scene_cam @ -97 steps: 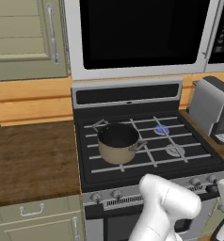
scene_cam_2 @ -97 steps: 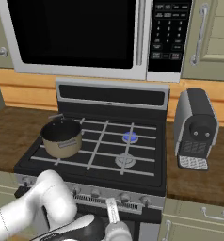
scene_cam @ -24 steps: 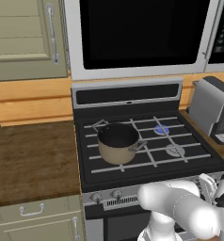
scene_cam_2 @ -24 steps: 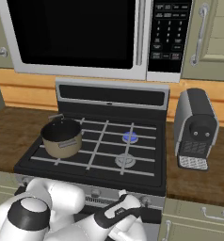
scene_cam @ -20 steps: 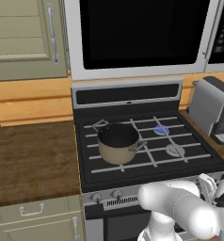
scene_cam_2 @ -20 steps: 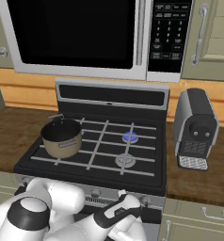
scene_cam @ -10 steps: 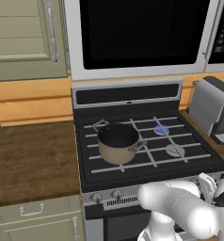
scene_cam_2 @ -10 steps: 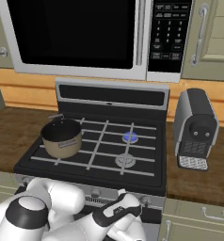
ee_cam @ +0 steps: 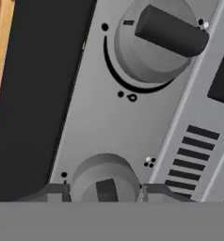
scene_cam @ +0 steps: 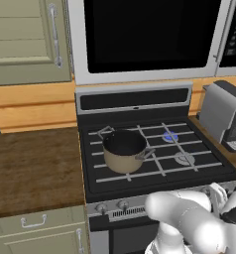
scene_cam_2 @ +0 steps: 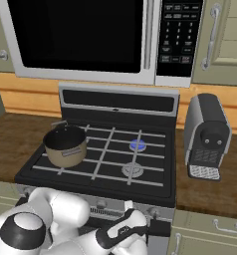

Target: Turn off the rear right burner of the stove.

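Note:
The rear right burner [scene_cam: 170,136] [scene_cam_2: 137,145] shows a blue flame ring on the black stove [scene_cam: 140,174] [scene_cam_2: 155,187]. In the hand view my gripper [ee_cam: 104,193] sits around a round grey knob [ee_cam: 104,178] on the silver front strip. Its fingertips [ee_cam: 55,192] touch the knob on both sides. A second knob [ee_cam: 154,40] with a dark bar handle lies further along the strip. In the right base view my hand [scene_cam_2: 124,229] is low against the stove's front, right of centre.
A tan pot [scene_cam: 124,149] [scene_cam_2: 65,144] stands on the left burners. The pale front right burner disc [scene_cam_2: 132,170] has no flame. A grey coffee machine [scene_cam_2: 206,137] stands on the wooden counter to the right. The microwave [scene_cam_2: 90,40] hangs above.
Since the earliest frames the arm has folded down to the knob strip. Over the last second it has hardly moved, and the blue flame still burns.

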